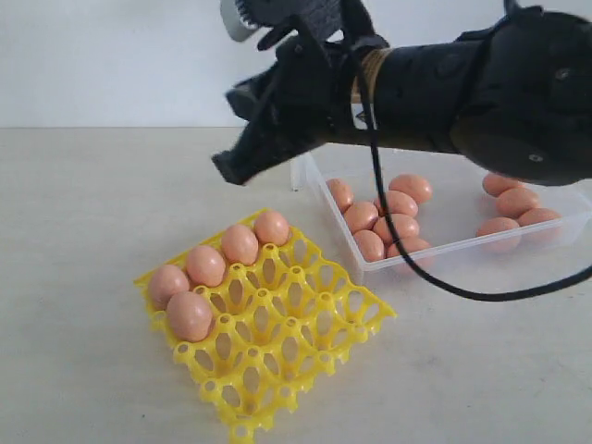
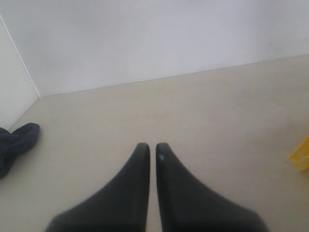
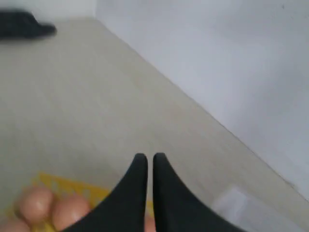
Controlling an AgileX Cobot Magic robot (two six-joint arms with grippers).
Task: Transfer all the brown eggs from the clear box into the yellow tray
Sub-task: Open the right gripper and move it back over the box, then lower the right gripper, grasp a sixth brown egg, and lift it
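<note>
Nearest, the tray (image 1: 277, 370) holds five eggs (image 1: 190, 314) along its far-left side, most of it unfilled. Higher, near its far corner, the right pincer (image 1: 227, 168) hangs, fingers (image 3: 137, 179) together on nothing; I judge the next fetch needs them spread before lowering over an egg at a cluster's edge, then closed gently across its girth. Beyond, the box (image 1: 462, 252) holds about ten more; the left pincer (image 2: 149, 145), likewise closed and empty, hovers over bare worktop (image 2: 217, 121).

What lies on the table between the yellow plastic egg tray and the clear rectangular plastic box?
Nothing: exterior view shows only bare table between yellow tray and clear box.
</note>
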